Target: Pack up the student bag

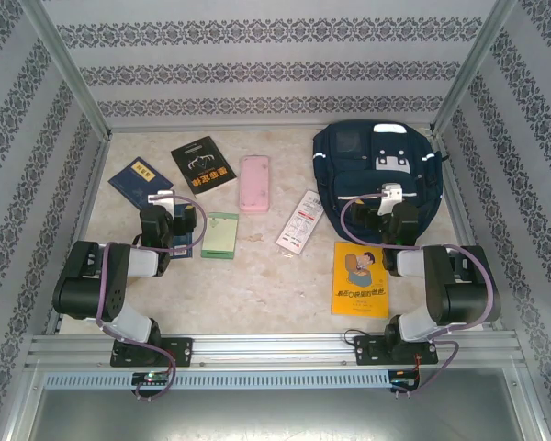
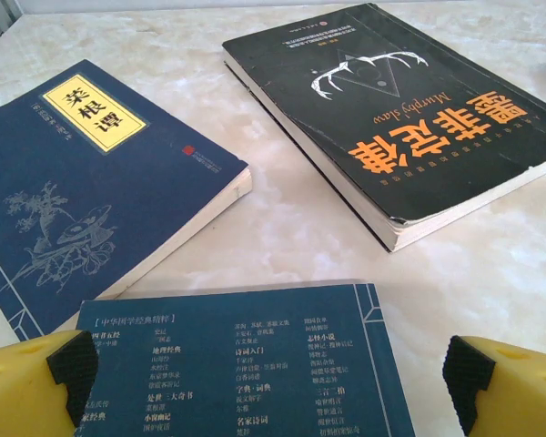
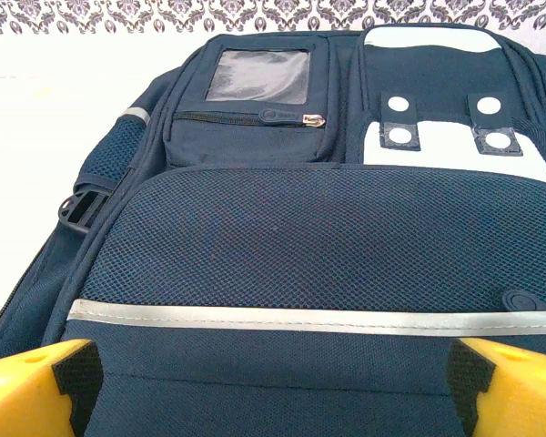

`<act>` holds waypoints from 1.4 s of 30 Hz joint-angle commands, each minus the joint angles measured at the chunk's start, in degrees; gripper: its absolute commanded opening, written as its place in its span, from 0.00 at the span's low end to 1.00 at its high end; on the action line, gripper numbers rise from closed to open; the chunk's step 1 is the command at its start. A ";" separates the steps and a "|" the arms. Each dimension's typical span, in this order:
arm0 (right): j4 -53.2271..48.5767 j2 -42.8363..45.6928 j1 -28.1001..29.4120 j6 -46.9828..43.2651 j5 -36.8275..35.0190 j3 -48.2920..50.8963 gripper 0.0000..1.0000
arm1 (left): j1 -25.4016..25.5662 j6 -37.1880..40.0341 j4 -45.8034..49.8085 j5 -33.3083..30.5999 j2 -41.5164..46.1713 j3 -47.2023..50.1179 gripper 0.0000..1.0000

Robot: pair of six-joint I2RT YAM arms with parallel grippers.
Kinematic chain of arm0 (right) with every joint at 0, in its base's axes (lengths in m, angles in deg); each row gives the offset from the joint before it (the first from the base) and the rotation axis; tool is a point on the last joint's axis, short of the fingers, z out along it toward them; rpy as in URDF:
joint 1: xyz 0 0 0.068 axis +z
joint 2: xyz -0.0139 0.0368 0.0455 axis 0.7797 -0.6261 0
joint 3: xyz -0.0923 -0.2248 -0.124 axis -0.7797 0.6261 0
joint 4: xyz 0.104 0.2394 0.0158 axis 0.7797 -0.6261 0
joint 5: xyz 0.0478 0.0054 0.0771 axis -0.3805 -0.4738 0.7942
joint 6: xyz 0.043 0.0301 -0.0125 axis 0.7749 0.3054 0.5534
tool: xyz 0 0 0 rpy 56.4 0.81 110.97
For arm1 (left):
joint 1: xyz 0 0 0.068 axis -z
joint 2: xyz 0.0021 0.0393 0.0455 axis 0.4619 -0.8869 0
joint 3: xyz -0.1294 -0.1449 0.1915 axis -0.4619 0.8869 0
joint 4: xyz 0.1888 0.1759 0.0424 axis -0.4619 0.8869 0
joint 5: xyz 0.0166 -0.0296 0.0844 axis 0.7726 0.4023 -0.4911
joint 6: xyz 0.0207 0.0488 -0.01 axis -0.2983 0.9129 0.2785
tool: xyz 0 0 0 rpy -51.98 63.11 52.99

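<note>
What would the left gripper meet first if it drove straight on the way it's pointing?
The left gripper would probably meet the teal book lying flat between its open fingers. If it clears that book's far edge, which depth here can't settle, bare table comes next, before the black book.

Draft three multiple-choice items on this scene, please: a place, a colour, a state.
1. The student bag lies: A near left; B far right; C centre.
2. The book beside the right arm is: A yellow; B black; C pink.
3. The left gripper is: A shut on a pen; B shut on the bag; C open above a teal book.
1 B, it fills the far right corner; 2 A, its cover is yellow; 3 C, its fingers stand apart over the book.
</note>
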 commanded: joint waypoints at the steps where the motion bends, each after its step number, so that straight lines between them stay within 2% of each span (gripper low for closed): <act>1: 0.54 0.12 -0.17 0.20 0.31 -0.78 0.98 | -0.64 0.99 -2.22 0.96 -0.01 -0.38 1.00; 20: 0.55 0.06 -0.08 0.32 0.27 -0.78 0.98 | -0.92 0.82 -1.94 1.60 -0.03 -0.57 0.99; 23: 0.34 0.21 -0.04 0.81 -1.50 -0.86 0.98 | -0.98 0.84 -0.90 1.56 0.62 -0.97 0.99; 24: 0.12 0.52 -0.04 1.46 -2.86 -0.87 0.98 | -0.91 0.73 1.15 1.26 1.60 -1.96 0.99; 26: -0.89 2.67 -0.13 2.17 -4.16 -0.78 0.98 | -0.91 0.28 12.68 -0.69 5.18 -6.56 0.99; 28: -5.00 6.99 0.00 1.99 -4.57 -0.84 0.98 | -0.95 -1.64 24.54 -4.89 8.32 -11.78 0.99; 31: -14.02 15.84 -0.03 6.14 -10.98 -1.71 0.98 | -0.95 -7.87 40.72 -9.96 12.41 -19.60 0.99; 33: -26.37 21.86 -1.13 14.70 -16.09 -5.59 0.98 | -1.08 -12.60 48.98 -8.90 14.52 -24.05 0.99; 35: -38.25 24.86 -2.16 20.04 -15.45 -11.02 0.98 | -1.08 -18.67 55.77 -7.25 15.85 -28.24 0.99; 37: -44.39 25.62 -2.52 24.77 -17.68 -15.04 0.98 | -1.08 -22.48 61.28 -3.55 16.19 -31.77 0.99; 42: -57.45 22.72 -3.14 27.37 -13.93 -23.17 0.98 | -1.12 -27.95 65.99 5.19 16.48 -35.79 1.00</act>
